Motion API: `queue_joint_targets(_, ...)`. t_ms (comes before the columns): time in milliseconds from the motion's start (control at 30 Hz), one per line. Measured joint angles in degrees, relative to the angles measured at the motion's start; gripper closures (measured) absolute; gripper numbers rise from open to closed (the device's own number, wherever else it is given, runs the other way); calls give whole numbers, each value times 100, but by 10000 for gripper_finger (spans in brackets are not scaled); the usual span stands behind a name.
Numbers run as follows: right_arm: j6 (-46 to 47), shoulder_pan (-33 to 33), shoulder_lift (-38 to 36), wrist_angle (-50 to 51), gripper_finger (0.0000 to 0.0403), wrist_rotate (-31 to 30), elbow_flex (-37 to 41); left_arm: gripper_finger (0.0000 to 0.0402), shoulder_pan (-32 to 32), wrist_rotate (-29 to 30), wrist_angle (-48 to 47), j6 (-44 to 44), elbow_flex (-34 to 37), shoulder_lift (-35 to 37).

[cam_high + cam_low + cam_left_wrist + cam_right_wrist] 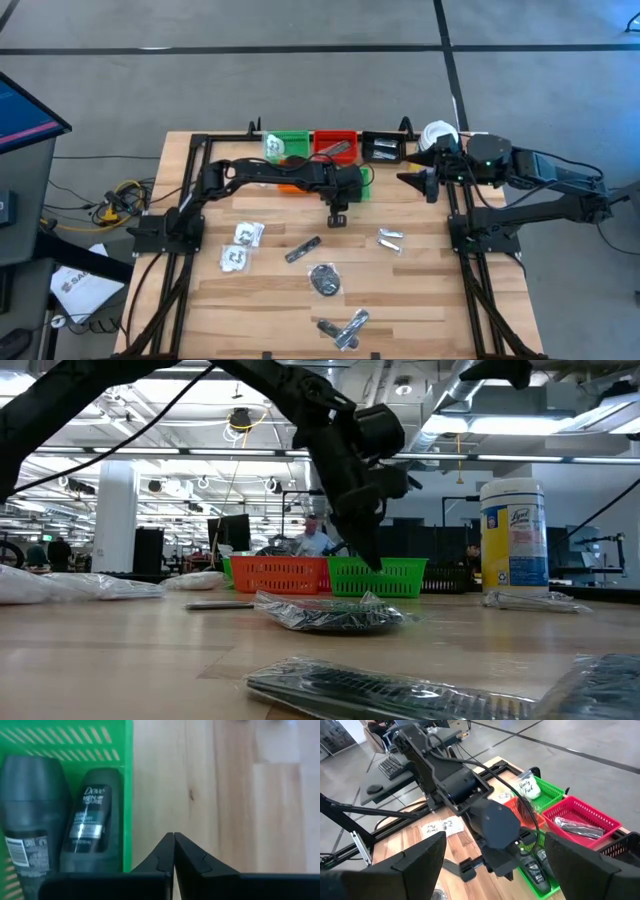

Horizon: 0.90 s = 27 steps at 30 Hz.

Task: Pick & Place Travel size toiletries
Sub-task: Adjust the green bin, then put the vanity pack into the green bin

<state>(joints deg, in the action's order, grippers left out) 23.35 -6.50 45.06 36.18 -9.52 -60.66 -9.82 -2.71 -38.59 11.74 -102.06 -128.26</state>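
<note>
Beside the green tray [365, 185], just off its outer wall, the left tool [338, 215] hangs over bare bench [420, 290], fingers clenched tip to tip on nothing. Two dark grey deodorant sticks [90, 827] lie inside that tray, side by side, long axes running along the wall. One label reads "Dove Men+Care"; the print on the other is too small to read.

Toiletries not yet sorted lie loose on the bench, all on the side of the left tool away from the trays:
- silvery sachet [302, 249], nearest, just past the tool and a little toward the left arm's base, long axis slanted across the planks
- small silvery packet [390, 238], toward the right arm's side
- black round piece in plastic [325, 279], farther out
- two clear packets with white contents [242, 245], well off toward the left arm's base
- slim tubes [345, 328] near the bench's far edge

Judgement: the left tool is nearer to all of these. The slanted sachet looks the likely next pick, and the tool would need to turn across its long axis.

Right tool [492, 870] is parked at the bench's corner by the tray row, fingers spread wide, empty. A white canister [512, 535] stands there, yellow-and-blue label reading "Lysol". The orange tray [280, 574] sits in line with the green one; the red tray [335, 146] and black tray [383, 147] sit in the row behind, with another green tray.
</note>
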Motion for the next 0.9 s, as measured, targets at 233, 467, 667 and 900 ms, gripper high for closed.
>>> queue_joint_targets(233, 4, -4, -2, 0, 76, 0, 0, 401, 0, 269, 173, -4, -2, -107)
queue_joint_targets(467, 7, -4, -7, 0, 76, 0, 0, 401, -241, 386, 312, -30, -2, -107)
queue_joint_targets(667, 9, -2, -7, 3, 76, 2, 0, 401, -528, 409, 305, -201, -2, -89)
queue_joint_targets(900, 20, 0, -7, 3, 76, 2, 0, 401, -470, 45, 441, -216, -4, 136)
